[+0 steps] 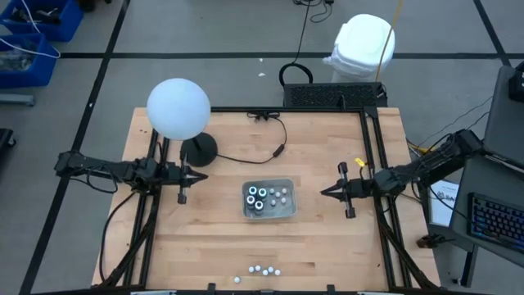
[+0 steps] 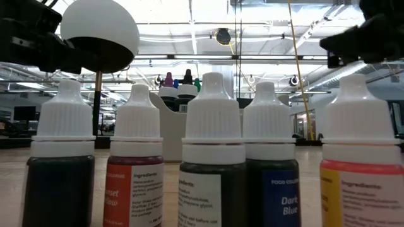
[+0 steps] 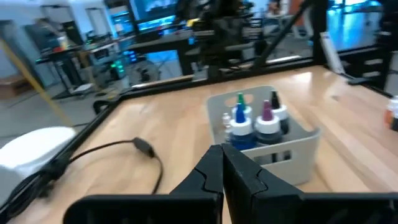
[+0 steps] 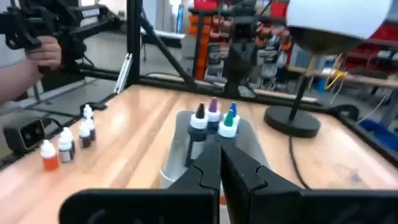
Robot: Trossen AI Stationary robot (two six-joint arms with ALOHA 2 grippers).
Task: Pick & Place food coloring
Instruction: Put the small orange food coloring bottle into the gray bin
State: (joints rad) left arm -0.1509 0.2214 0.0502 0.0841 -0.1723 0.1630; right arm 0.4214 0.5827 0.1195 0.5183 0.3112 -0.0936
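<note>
At the middle of the table (image 1: 327, 246) I found the grey tray (image 1: 269, 211), with several food coloring bottles (image 1: 260, 198) standing upright inside it. From above I counted four larger ringed tops on the tray's left side and smaller white caps toward its right. The left wrist view showed these tray bottles with blue, green, purple and dark tips rising above the tray wall.

Near the table's front edge I recorded a second group, a short row of six small white-capped bottles (image 1: 264, 270), well apart from the tray. The low view looked straight at this row: the labels I could read included "Dark Blue" and one reading "Sunset Yellow", and one bottle at the end had a yellow body.

I noted the left gripper (image 1: 194, 174) hovering to the left of the tray, its fingers pressed together and empty, pointing toward the tray. The right gripper (image 1: 327, 191) hovered to the right of the tray, fingers likewise together, holding nothing. Neither gripper touched the tray or any bottle.

Behind the left gripper stood a lamp (image 1: 178, 108) with a white globe on a dark round base, its cable (image 1: 254, 154) running across the table behind the tray. In the right wrist view I saw a person's hand (image 4: 43, 51) beyond the table.
</note>
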